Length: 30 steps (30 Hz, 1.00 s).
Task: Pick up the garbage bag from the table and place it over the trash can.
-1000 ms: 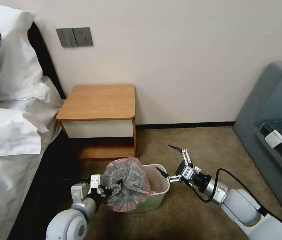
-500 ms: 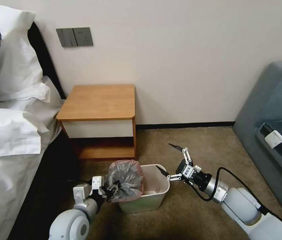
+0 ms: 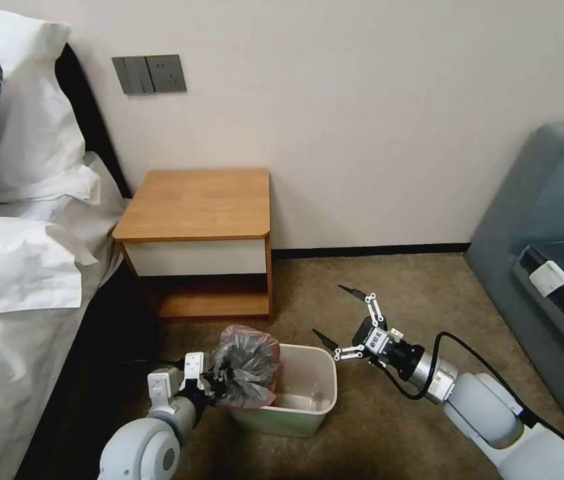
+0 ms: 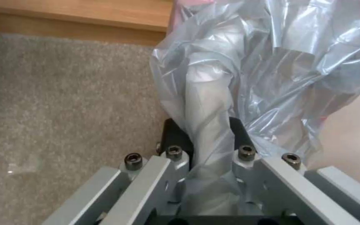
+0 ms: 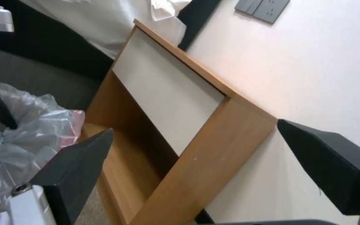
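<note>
Head view puts the left tool clamped on the crumpled garbage bag, which it holds over the left rim of the trash can on the carpet. Beside the can's right, the right tool hovers with fingers spread wide, and the wooden surface stands behind.

One bag, one bin at lower centre, one nightstand mid-frame, two tools, left and right, one bed at left, one sofa at right, one switch plate on the wall.
</note>
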Available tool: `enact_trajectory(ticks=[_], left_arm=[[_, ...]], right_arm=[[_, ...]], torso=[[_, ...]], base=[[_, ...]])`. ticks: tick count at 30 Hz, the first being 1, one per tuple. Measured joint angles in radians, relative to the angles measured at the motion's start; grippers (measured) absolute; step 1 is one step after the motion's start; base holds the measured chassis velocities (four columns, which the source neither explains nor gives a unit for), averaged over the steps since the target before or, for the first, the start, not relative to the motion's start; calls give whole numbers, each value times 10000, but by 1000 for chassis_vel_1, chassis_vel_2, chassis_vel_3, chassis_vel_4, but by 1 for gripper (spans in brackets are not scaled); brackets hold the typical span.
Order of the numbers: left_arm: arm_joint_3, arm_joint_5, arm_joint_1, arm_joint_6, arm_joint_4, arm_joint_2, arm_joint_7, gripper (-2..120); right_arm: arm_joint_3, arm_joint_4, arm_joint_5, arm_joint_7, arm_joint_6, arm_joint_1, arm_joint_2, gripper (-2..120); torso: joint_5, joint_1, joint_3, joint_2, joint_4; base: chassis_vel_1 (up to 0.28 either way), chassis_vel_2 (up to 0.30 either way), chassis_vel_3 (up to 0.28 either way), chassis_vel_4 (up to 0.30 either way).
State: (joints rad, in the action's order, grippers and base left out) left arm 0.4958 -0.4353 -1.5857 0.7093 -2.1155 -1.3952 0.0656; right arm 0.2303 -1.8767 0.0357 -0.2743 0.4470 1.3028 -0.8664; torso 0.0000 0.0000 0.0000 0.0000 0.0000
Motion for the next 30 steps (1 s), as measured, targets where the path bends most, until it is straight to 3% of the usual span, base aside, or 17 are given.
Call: enact_trajectory(ticks=[7, 11, 14, 15, 18, 19, 22, 23, 25, 30], left_arm=[[45, 284, -93, -308, -360, -68, 21, 7], [77, 377, -155, -758, -649, -179, 256, 7], [144, 511, -332, -2002, -728, -205, 351, 7], [144, 511, -332, -2002, -728, -205, 351, 7], [250, 685, -457, -3334, -695, -178, 245, 7], [250, 685, -457, -3334, -695, -178, 245, 7], [278, 915, -530, -4493, -606, -163, -33, 7], [278, 915, -530, -4493, -606, -163, -33, 7], [233, 1057, -518, -5181, -532, -191, -234, 7], [178, 1139, -475, -5533, -513, -230, -328, 7]], right_arm=[[-6, -153, -91, 78, -91, -22, 40, 100], [-114, -503, -907, 420, -501, 18, 53, 100], [-368, -1162, -2565, 1080, -1331, 157, 53, 100], [-368, -1162, -2565, 1080, -1331, 157, 53, 100], [-587, -1857, -4032, 1628, -2039, 207, 46, 100], [-587, -1857, -4032, 1628, -2039, 207, 46, 100], [-908, -2487, -5247, 2061, -2671, 66, 78, 100], [-908, -2487, -5247, 2061, -2671, 66, 78, 100], [-1280, -2704, -5851, 2127, -3009, -284, 166, 100], [-1794, -2724, -5849, 1925, -3352, -905, 395, 100]], torso=[[0, 0, 0, 0, 0], [0, 0, 0, 0, 0], [-1, 0, 0, 0, 0], [-1, 0, 0, 0, 0], [-1, 0, 0, 0, 1], [-1, 0, 0, 0, 1], [-2, 0, 0, 0, 0], [-2, 0, 0, 0, 0], [-2, 0, 0, 0, 0], [-1, 0, 0, 0, 0]], base=[[0, 0, 0, 0], [0, 0, 0, 0], [0, 0, 0, 0], [0, 0, 0, 0], [0, 0, 0, 0], [0, 0, 0, 0], [0, 0, 0, 0], [0, 0, 0, 0], [0, 0, 0, 0], [0, 0, 0, 0]])
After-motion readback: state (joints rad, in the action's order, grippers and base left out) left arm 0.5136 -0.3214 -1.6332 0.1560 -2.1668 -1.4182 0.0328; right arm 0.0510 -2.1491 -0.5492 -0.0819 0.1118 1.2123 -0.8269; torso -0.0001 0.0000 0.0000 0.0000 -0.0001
